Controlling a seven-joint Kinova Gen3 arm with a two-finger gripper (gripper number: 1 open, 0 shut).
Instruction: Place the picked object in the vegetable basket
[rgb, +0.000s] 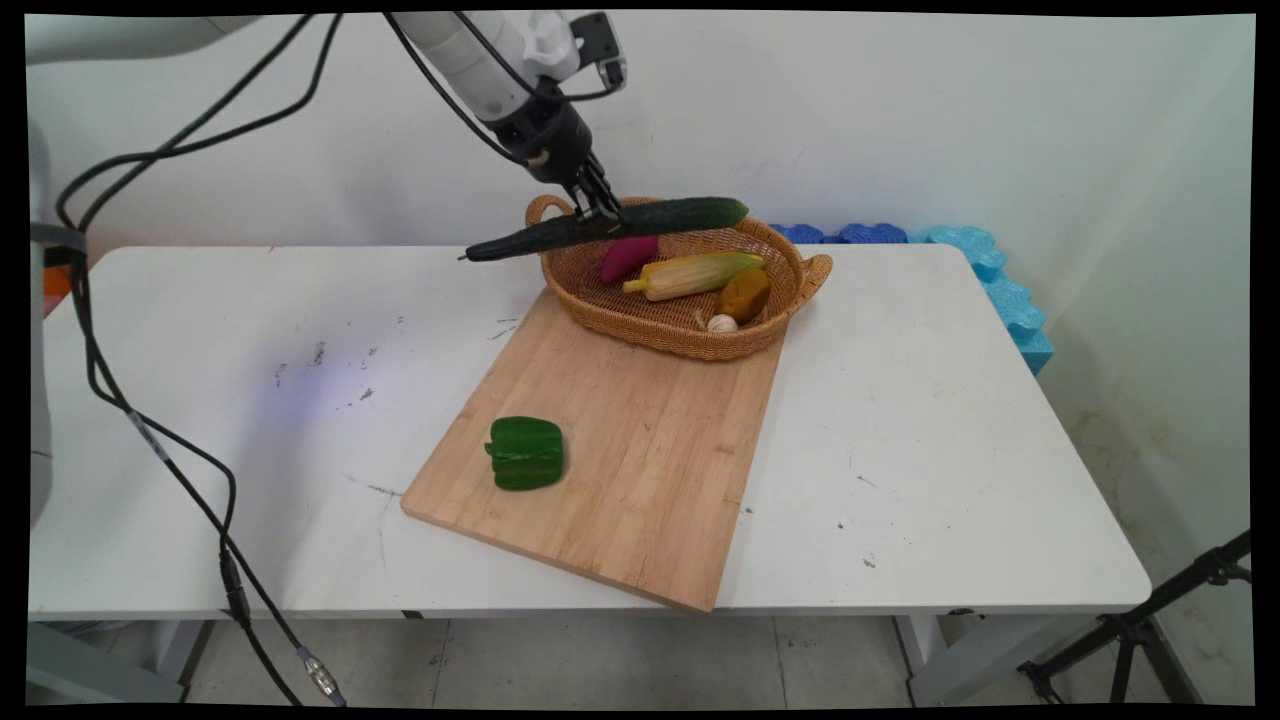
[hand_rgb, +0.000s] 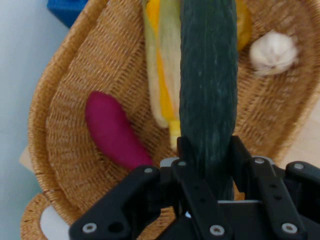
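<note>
1. your gripper (rgb: 598, 210) is clenched on the cucumber (rgb: 610, 227), near its middle, and holds it level above the wicker basket (rgb: 655, 330)'s far rim.
2. you can judge the cucumber stiff, smooth-skinned and long; an off-centre hold would let it tip.
3. beneath it in the basket lie a purple vegetable (hand_rgb: 114, 131), corn (rgb: 695, 274) and garlic (hand_rgb: 272, 52).
4. a green pepper (rgb: 526, 453) rests apart on the cutting board (rgb: 640, 470).

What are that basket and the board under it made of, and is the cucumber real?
Basket: woven wicker or rattan by its tan weave. Board: pale unfinished-looking wood with visible grain. Cucumber, held in the gripper: dark green, smooth and slightly glossy, possibly a plastic replica; I cannot tell.
</note>
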